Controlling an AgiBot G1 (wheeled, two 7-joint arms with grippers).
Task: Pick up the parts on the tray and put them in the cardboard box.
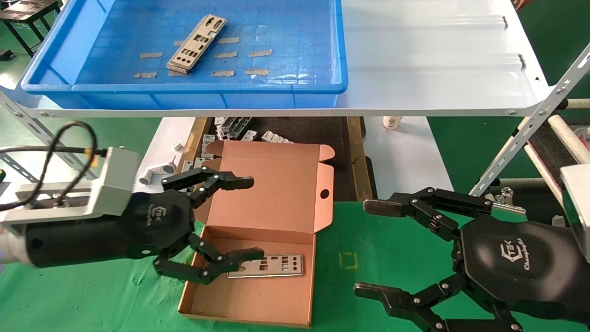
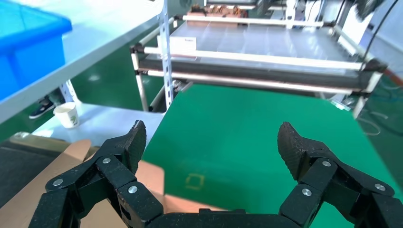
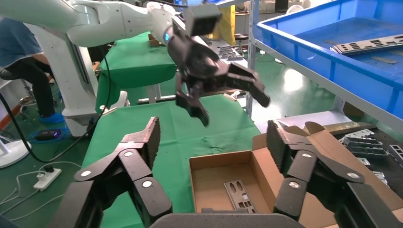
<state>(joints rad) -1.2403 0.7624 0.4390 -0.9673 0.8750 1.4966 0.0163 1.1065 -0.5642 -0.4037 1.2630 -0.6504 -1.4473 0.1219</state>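
Observation:
A small stack of silver-grey punched plates (image 1: 197,44) lies in the blue tray (image 1: 207,94) on the white shelf. The open cardboard box (image 1: 258,295) sits on the green mat; one plate (image 1: 272,266) lies flat inside it, also seen in the right wrist view (image 3: 241,194). My left gripper (image 1: 251,216) hovers open and empty above the box's left side; it shows in the right wrist view (image 3: 233,102) too. My right gripper (image 1: 368,249) is open and empty over the green mat to the right of the box.
The white shelf (image 1: 438,69) overhangs the far side of the work area. Grey brackets (image 1: 233,129) and a white pipe fitting (image 1: 154,173) lie behind the box. A paper cup (image 1: 392,122) stands below the shelf. A roller rack (image 1: 567,133) is at the right.

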